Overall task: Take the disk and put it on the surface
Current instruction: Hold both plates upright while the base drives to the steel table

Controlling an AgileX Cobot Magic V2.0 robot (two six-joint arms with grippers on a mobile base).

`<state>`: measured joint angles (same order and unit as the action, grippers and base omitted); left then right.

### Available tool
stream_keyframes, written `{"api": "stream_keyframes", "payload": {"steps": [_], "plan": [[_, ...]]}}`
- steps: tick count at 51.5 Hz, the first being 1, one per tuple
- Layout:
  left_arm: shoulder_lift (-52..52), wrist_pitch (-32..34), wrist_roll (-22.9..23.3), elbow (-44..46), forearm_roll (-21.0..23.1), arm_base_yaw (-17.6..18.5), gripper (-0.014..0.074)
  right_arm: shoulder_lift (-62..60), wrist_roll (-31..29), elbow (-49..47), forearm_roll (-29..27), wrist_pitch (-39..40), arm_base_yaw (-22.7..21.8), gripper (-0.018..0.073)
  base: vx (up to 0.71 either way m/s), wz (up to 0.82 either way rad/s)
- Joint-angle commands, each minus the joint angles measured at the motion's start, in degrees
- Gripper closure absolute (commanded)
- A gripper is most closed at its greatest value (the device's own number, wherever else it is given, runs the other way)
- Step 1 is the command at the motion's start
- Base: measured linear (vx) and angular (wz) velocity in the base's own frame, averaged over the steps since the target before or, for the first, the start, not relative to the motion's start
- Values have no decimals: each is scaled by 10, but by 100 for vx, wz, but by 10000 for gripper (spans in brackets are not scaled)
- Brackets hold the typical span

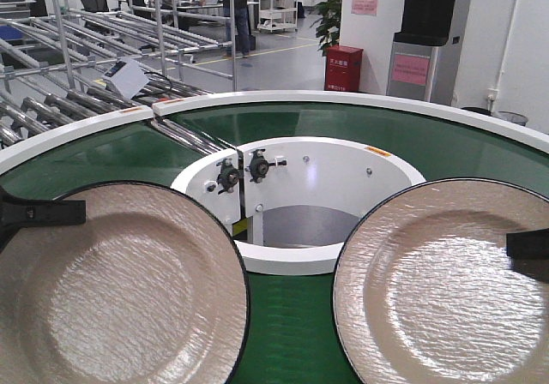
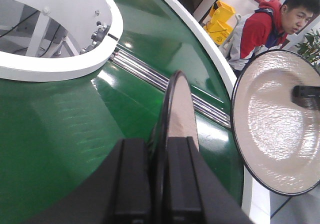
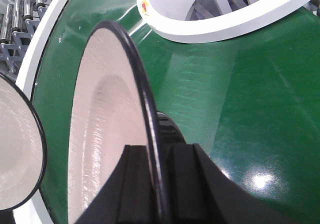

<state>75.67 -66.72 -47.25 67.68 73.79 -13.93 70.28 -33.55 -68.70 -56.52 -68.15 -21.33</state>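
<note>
Disk 1 (image 1: 129,290) is clamped by its rim in my left tool (image 2: 158,146), and disk 2 (image 1: 446,290) likewise in my right tool (image 3: 157,150). Both are tilted above the green belt (image 1: 287,333); the tabletop is out of view.

Left disk (image 1: 120,290), right disk (image 1: 446,290): lower rims below front view's edge; jaws seemingly partly off sides.

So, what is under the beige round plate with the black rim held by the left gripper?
The glossy green conveyor belt lies under that plate, gripped at its rim by the left gripper. The plate covers the belt directly beneath, so anything there cannot be seen.
</note>
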Motion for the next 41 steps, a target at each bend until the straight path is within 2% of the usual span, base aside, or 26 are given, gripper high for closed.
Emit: {"api": "stream_keyframes", "payload": {"steps": [1,24,41], "plan": [[-20,2,11,17,77,3,598,-18,3,-18,-67,18,0,568,0,0],[-20,2,11,17,77,3,598,-18,2,-18,-67,18,0,568,0,-1],[-20,2,11,17,77,3,598,-18,2,-18,-67,18,0,568,-6,-23]]}}
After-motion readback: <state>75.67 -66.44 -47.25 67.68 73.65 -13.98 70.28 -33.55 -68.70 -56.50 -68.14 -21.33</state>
